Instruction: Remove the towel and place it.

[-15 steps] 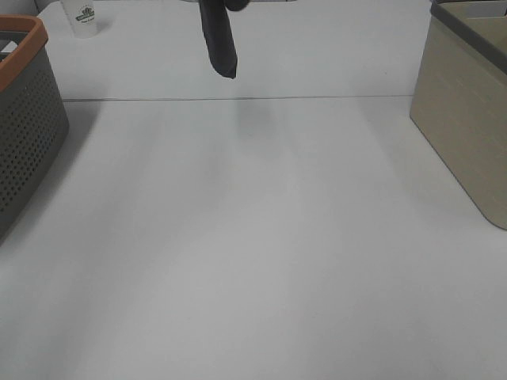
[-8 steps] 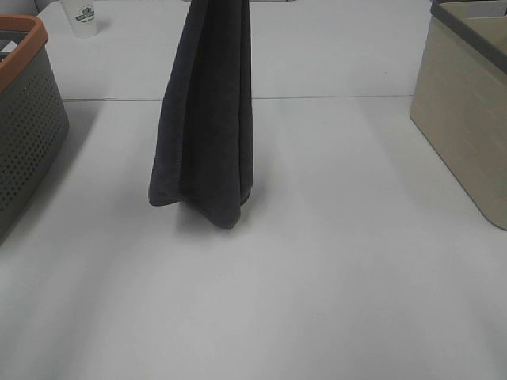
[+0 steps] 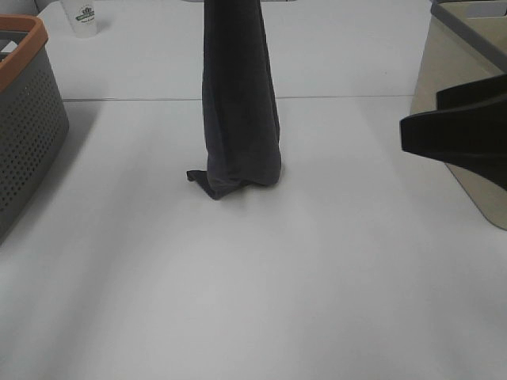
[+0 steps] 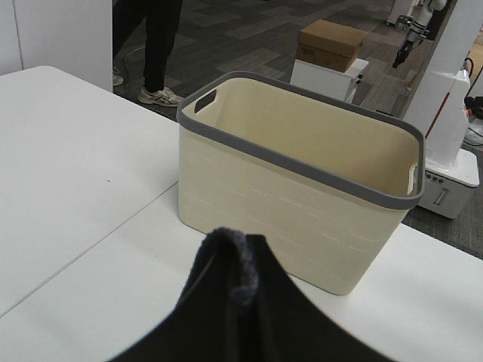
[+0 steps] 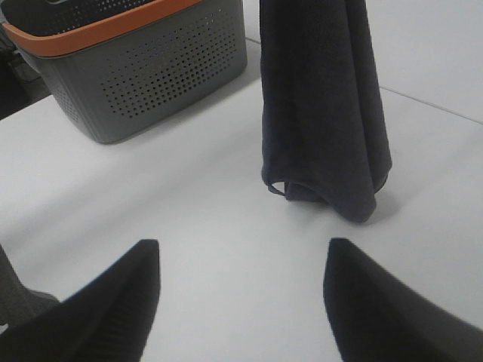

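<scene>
towel: the towel (image 3: 240,103) hangs in a narrow fold over the middle of the tabletop (image 3: 253,301), its bottom end crumpled and touching the surface
left gripper: the left gripper (image 4: 238,249) is clenched on the towel's top hem
right gripper: the right gripper (image 5: 241,294) is released and empty; it faces the towel's bottom end, well apart from it
risk: letting go now would likely leave a heap, not a flat towel
risk: the limp folds could make the right gripper pinch several layers or miss the corner

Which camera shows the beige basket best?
The left wrist view: the beige basket appears nearly whole, with rim and inside. The exterior high view catches only one side, partly behind the right gripper. The right wrist view misses it.
</scene>
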